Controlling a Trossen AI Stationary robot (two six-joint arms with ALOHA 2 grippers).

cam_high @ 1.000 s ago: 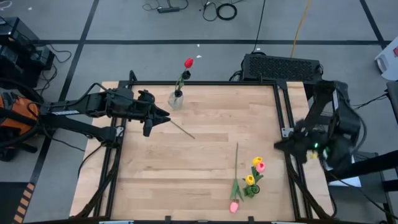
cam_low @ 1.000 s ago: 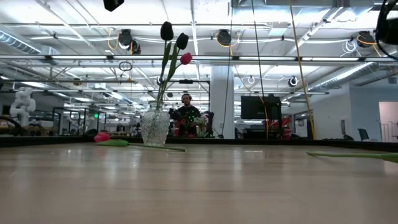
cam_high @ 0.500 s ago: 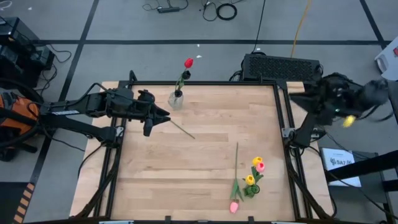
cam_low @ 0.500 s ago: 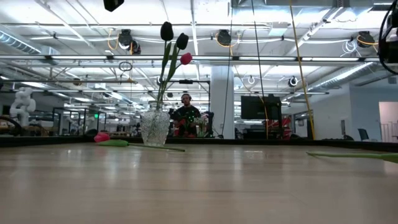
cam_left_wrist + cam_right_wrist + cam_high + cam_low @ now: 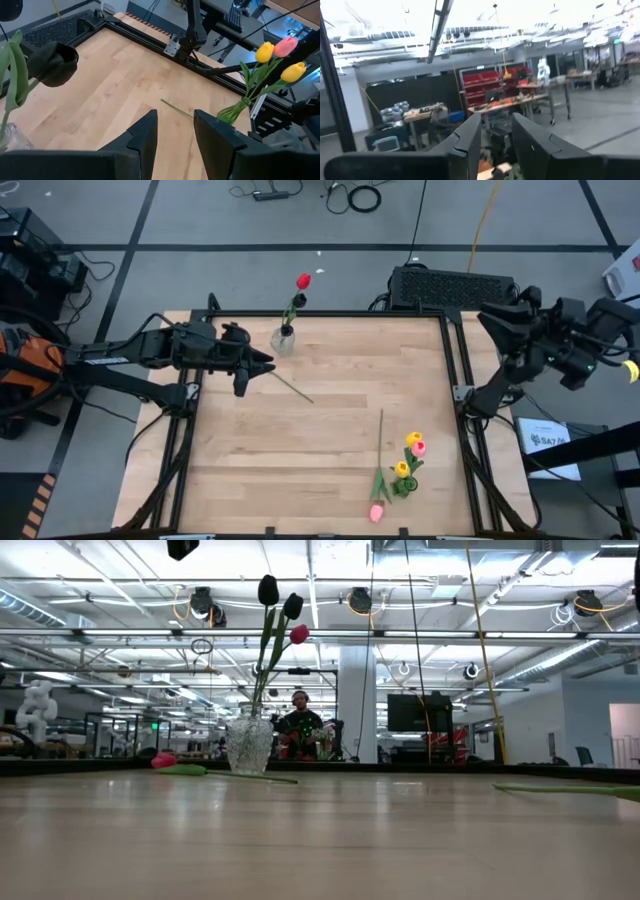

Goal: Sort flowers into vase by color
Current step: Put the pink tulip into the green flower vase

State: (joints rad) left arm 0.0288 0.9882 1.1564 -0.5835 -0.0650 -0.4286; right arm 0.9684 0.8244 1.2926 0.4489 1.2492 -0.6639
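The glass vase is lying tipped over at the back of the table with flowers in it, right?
Not tipped over. The low view shows the vase standing upright at the back of the table, with its flowers rising from it.

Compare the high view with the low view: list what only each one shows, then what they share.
Only the high view: both arms, the left hand near the vase, the right hand raised beyond the table's right edge, and the bunch of yellow and pink tulips standing near the front right.

Only the low view: the room behind and a seated person.

Both: the glass vase holding dark and red tulips, and the wooden table.
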